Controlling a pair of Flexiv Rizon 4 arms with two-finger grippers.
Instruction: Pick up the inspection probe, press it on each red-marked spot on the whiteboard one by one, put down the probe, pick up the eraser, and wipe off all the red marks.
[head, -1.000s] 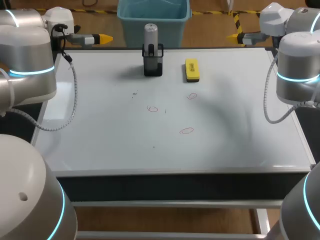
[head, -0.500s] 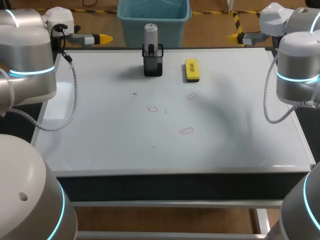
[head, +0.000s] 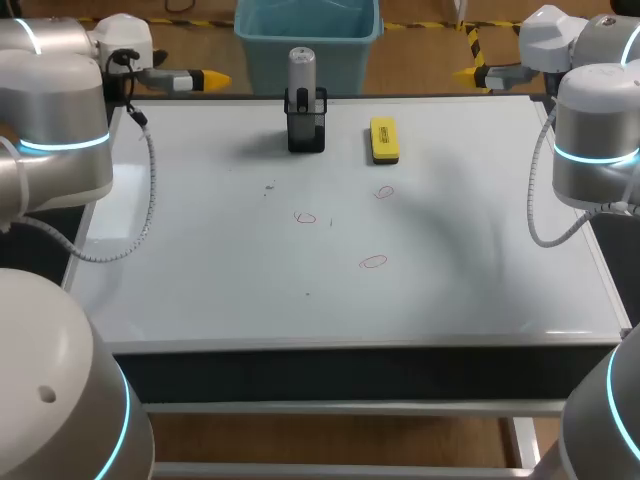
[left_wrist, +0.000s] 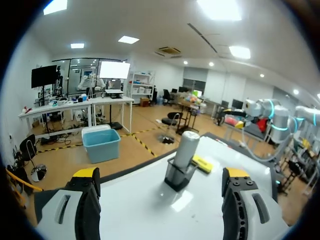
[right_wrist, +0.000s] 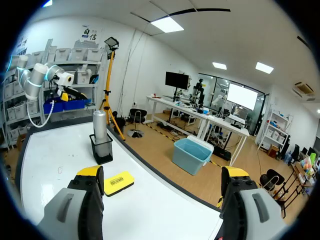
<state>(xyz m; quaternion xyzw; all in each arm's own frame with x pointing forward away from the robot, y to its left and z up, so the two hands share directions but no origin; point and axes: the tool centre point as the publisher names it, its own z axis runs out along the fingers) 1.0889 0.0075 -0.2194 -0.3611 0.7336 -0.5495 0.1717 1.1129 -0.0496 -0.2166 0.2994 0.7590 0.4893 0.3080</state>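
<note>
The grey inspection probe (head: 302, 70) stands upright in a black holder (head: 306, 128) at the far middle of the whiteboard (head: 200, 270). A yellow eraser (head: 384, 139) lies to its right. Three red marks are on the board: one (head: 306, 217) mid-board, one (head: 385, 192) below the eraser, one (head: 373, 262) nearer the front. My left gripper (head: 205, 77) hovers open over the far left corner. Ahead of it are the probe (left_wrist: 186, 147) and eraser (left_wrist: 202, 163), with nothing between its fingers (left_wrist: 161, 173). My right gripper (head: 468, 74) is open at the far right; the probe (right_wrist: 100, 125) and eraser (right_wrist: 118, 182) lie off to one side of it (right_wrist: 162, 172).
Grey cables (head: 140, 200) (head: 545, 215) hang from both arms over the board's left and right edges. A few small dark specks (head: 268, 187) mark the board near the holder. My arm bases (head: 60, 400) fill the near corners.
My left gripper has edged slightly to the right along the far edge. The right arm and everything on the board have stayed put.
</note>
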